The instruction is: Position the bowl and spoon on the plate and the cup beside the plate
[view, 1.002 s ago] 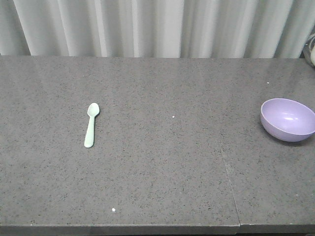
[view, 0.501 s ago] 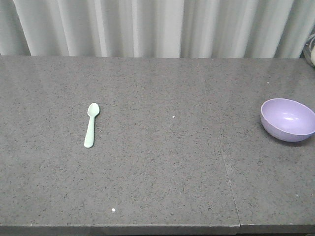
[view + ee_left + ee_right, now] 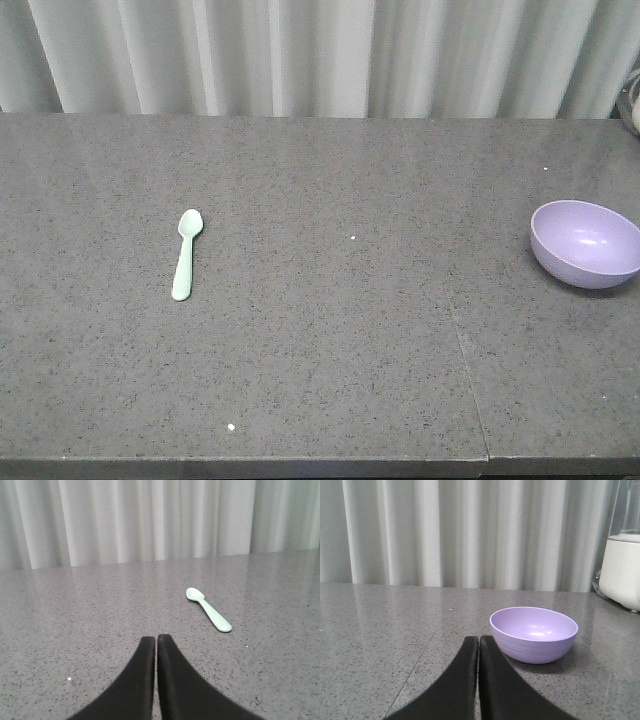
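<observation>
On the grey speckled countertop (image 3: 330, 340), seen from the front, the spoon (image 3: 186, 254) lies flat towards the left with its scoop pointing to the back, and the bowl (image 3: 584, 243) stands upright near the right edge. The two are well apart. Neither arm shows in this view.

In the left wrist view, the left gripper (image 3: 156, 639) hangs low over the counter, pointing towards the pleated curtain (image 3: 150, 520). Its two black fingers (image 3: 142, 680) are pressed together along their whole length with nothing between them. The spoon (image 3: 209, 610) lies ahead of the tips and to their right, clear of them, handle end nearest the camera.

In the right wrist view, the right gripper (image 3: 478, 640) is posed the same way: low, level, aimed at the curtain, fingers (image 3: 495, 685) closed against each other and gripping nothing. The bowl (image 3: 534, 634) sits just beyond the tips and slightly to the right, not touched, its hollow bare. A bulky white appliance (image 3: 621, 570) stands behind it at the far right edge.

Compared with the front pictures from a second and half a second ago, spoon and bowl lie in the same spots, and the counter looks unchanged. A thin seam (image 3: 462, 345) runs across the counter between the two things, nearer the bowl.
</observation>
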You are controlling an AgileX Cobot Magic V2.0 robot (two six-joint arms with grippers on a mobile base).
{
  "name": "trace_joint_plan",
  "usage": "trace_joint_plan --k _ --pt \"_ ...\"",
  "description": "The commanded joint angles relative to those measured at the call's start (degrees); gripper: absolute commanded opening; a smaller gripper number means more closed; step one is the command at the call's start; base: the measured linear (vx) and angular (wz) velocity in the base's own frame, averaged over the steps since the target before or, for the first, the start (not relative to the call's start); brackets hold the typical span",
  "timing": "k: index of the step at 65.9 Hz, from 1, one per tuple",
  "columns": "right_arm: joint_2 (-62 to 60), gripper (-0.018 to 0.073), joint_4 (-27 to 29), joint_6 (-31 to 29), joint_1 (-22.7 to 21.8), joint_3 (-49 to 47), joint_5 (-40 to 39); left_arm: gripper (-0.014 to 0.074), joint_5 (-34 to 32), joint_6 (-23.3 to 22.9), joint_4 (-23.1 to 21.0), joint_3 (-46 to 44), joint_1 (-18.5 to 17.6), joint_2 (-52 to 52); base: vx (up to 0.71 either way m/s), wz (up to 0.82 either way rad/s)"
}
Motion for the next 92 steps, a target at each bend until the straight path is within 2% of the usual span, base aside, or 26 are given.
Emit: trace_joint_plan --k 1,51,57,64,72,83,92 --pt "-0.32 -0.0002 -0.19 -0.55 -0.24 0.01 -4.37 -0.0006 -4.41 -0.55 -0.11 1.71 0.01 -0.92 0.00 0.00" --pt "-0.32 -0.0002 0.22 -0.21 -0.24 -0.04 -4.67 -0.0006 -5.04 -0.73 -0.53 1.71 0.01 -0.92 0.00 0.00" --pt "-0.32 -0.0002 5.76 4.97 -0.18 -0.04 -5.91 -0.0006 -7.58 -3.52 -3.69 1.58 0.01 -0.92 0.00 0.00" --pt "-0.32 -0.0002 15.01 13.12 -0.18 -0.04 -7.57 -0.0006 -10.17 -5.58 -5.88 1.24 0.01 -0.92 0.00 0.00" --pt "-0.32 -0.0002 22.46 15.57 -0.18 -0.04 -7.80 -0.0006 -14.78 -5.53 -7.13 1.24 0.01 -0.92 0.00 0.00" --pt "-0.32 -0.0002 26.84 15.57 -0.18 -0.04 -8.95 -0.0006 -21.37 -5.53 -6.79 1.24 0.01 -0.92 0.00 0.00" --pt "-0.32 -0.0002 26.98 15.57 -0.18 -0.04 -8.88 -0.0006 -25.84 -5.53 -7.13 1.24 0.01 -0.92 0.00 0.00"
